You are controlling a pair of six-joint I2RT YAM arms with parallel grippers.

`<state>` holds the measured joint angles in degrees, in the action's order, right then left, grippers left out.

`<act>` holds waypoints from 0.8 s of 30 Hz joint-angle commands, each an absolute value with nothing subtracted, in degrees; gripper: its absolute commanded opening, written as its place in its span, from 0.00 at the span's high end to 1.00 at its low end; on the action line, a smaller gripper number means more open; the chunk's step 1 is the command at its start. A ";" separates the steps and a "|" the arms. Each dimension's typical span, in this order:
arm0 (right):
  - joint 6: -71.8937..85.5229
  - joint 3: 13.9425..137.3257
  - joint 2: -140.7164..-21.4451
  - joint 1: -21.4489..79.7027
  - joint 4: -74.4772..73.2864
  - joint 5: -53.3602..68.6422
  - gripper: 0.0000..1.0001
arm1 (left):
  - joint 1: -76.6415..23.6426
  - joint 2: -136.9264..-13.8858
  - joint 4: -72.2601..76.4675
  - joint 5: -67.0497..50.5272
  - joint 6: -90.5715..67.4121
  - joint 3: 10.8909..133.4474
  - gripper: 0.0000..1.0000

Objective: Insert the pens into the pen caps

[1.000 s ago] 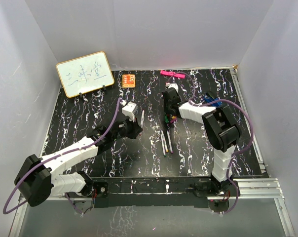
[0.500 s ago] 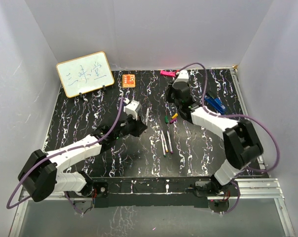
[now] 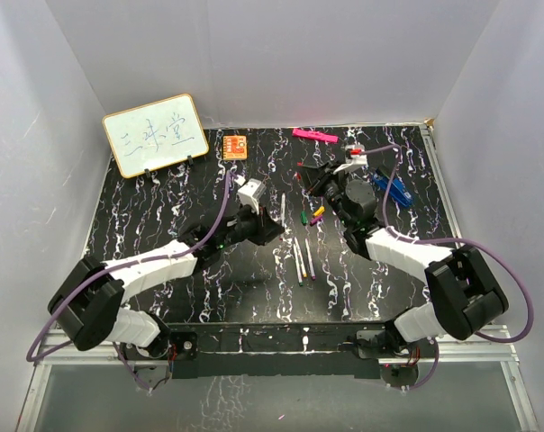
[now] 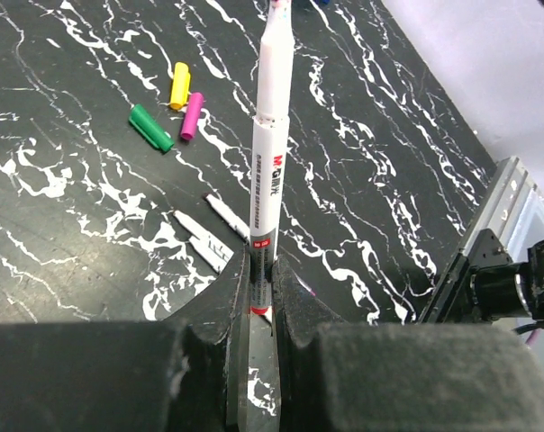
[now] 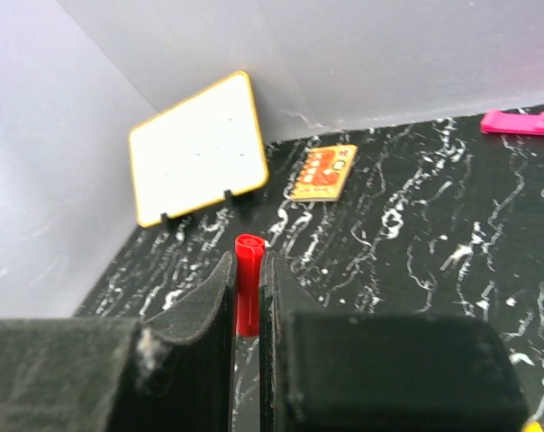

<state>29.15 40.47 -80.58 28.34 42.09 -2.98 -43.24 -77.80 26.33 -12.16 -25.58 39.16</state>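
Observation:
My left gripper (image 3: 272,222) is shut on a white pen (image 3: 282,205) and holds it above the table; in the left wrist view the pen (image 4: 270,162) sticks out forward from between the shut fingers (image 4: 294,292). My right gripper (image 3: 302,173) is shut on a red cap (image 5: 247,279), raised and pointing left toward the pen. Green (image 4: 151,127), yellow (image 4: 179,85) and purple (image 4: 192,116) caps lie together on the table (image 3: 313,216). Three more pens (image 3: 301,258) lie side by side in the middle. A blue cap is not visible.
A whiteboard (image 3: 155,135) stands at the back left, with an orange card (image 3: 235,146) beside it. A flat pink bar (image 3: 313,135) lies at the back edge. A larger blue object (image 3: 391,187) lies to the right. White walls surround the black marbled table (image 3: 164,198).
My left gripper moved right with the pen. My right gripper lifted off the cap pile with the red cap, moved toward the back and turned to face left.

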 commanded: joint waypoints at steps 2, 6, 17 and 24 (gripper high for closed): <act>35.37 38.39 -78.79 28.04 56.59 0.00 1.00 | -43.08 -78.13 29.14 -15.44 -27.34 42.97 1.00; 36.66 37.62 -78.99 27.98 59.56 2.08 1.00 | -43.07 -78.14 28.83 -15.78 -28.01 43.94 1.00; 38.67 36.57 -80.82 28.04 64.10 6.99 1.00 | -43.02 -80.87 27.67 -17.40 -29.50 46.07 1.00; 37.66 36.20 -81.21 28.03 63.70 7.97 1.00 | -43.07 -79.93 27.72 -17.12 -29.71 46.08 1.00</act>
